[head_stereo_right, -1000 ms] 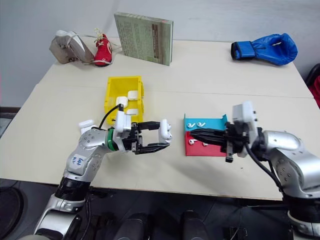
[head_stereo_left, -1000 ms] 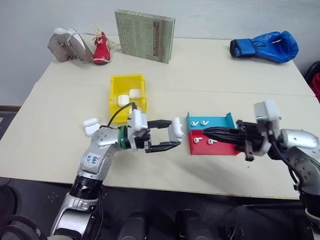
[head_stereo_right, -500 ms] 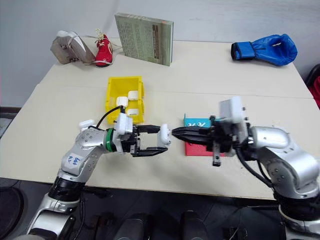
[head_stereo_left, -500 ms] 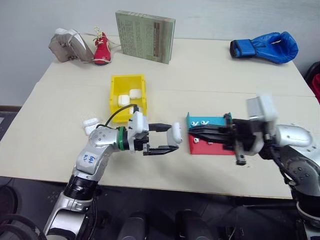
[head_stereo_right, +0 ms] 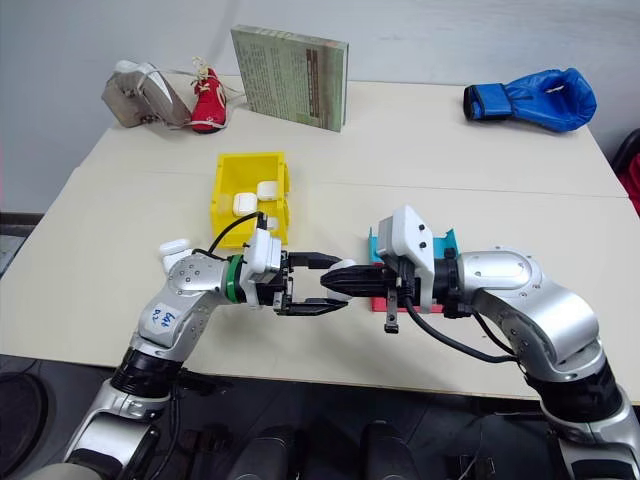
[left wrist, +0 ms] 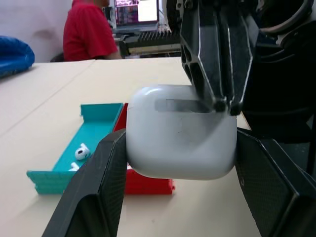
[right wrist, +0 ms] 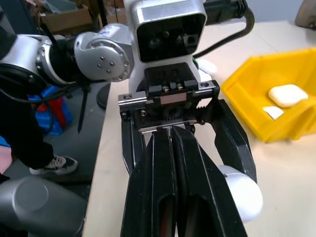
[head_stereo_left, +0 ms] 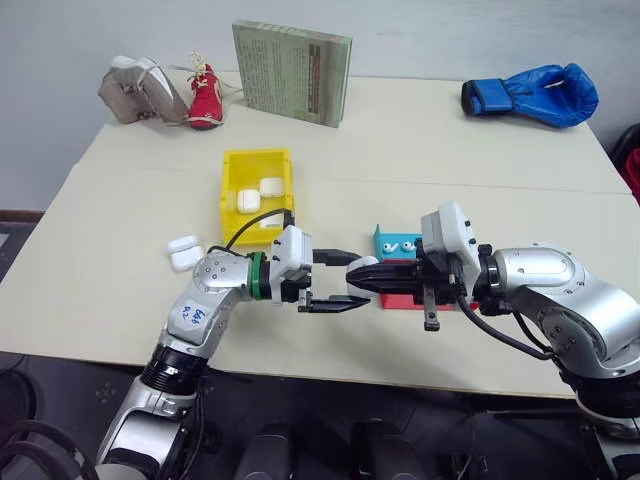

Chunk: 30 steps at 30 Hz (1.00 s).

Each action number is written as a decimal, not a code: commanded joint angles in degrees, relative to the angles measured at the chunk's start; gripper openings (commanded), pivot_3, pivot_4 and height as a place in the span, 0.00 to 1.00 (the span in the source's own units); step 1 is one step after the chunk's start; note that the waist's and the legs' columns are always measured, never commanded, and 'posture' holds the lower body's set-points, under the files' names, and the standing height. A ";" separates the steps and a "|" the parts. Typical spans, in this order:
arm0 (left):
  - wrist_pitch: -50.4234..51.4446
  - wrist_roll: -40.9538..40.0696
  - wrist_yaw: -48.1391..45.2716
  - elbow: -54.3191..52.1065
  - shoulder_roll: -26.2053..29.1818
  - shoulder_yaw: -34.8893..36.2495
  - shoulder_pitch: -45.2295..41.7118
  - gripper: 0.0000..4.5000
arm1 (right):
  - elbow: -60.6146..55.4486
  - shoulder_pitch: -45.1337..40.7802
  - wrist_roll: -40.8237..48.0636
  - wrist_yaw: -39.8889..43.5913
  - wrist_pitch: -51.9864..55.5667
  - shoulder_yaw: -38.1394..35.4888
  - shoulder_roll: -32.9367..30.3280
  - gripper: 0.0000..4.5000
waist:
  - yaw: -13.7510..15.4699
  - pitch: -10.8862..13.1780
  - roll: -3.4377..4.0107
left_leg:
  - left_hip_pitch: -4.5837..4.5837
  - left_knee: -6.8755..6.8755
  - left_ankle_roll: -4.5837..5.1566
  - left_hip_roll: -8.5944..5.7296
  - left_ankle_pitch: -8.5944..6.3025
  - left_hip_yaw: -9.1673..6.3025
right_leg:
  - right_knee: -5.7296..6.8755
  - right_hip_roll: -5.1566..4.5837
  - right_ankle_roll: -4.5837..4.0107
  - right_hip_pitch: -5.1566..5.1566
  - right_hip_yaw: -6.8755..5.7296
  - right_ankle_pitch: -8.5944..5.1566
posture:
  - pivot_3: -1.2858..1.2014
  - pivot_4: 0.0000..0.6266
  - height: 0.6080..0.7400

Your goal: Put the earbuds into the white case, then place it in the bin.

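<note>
Right gripper (left wrist: 224,104) has reached the glossy, seemingly closed white case (left wrist: 180,132).

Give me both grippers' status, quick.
Left gripper: shut on the white case.
Right gripper: shut, fingertips against the case's top; whether it holds an earbud cannot be told.

A: The white case (left wrist: 180,132) looks like smooth, glossy plastic; the black pincer fingers (left wrist: 98,192) gripping it are matt.
B: The yellow bin (head_stereo_left: 257,185) is shiny plastic, the desk (head_stereo_left: 450,140) matt cream, the blue boxing glove (head_stereo_left: 530,95) glossy leather-like.
</note>
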 commanded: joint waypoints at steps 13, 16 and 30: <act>9.64 -12.24 18.46 -7.19 1.47 21.91 3.99 0.62 | -3.90 22.80 2.11 -6.15 -21.29 -29.98 10.64 0.46 | -0.14 0.04 -0.07 | 0.02 0.03 0.00 0.03 0.00 -0.01 | 0.03 0.01 0.00 0.05 0.00 0.00 | 0.52 0.24 1.00; 10.93 -8.30 31.04 -1.67 1.18 26.31 -2.18 0.62 | -5.16 24.02 -3.08 -9.53 -26.52 -30.80 13.21 0.68 | -0.04 0.04 -0.07 | 0.11 0.03 -0.07 0.02 0.06 0.05 | 0.03 0.03 0.00 0.03 0.09 0.00 | 0.52 0.24 1.00; 3.75 2.87 34.05 29.00 1.52 22.01 -18.56 0.62 | -4.00 31.38 -4.63 -3.47 -34.33 -27.30 11.83 0.99 | 0.71 0.04 -0.26 | 0.19 -0.01 -0.03 -0.14 0.01 0.09 | 0.44 0.01 0.00 -0.03 0.07 0.00 | 0.52 0.24 1.00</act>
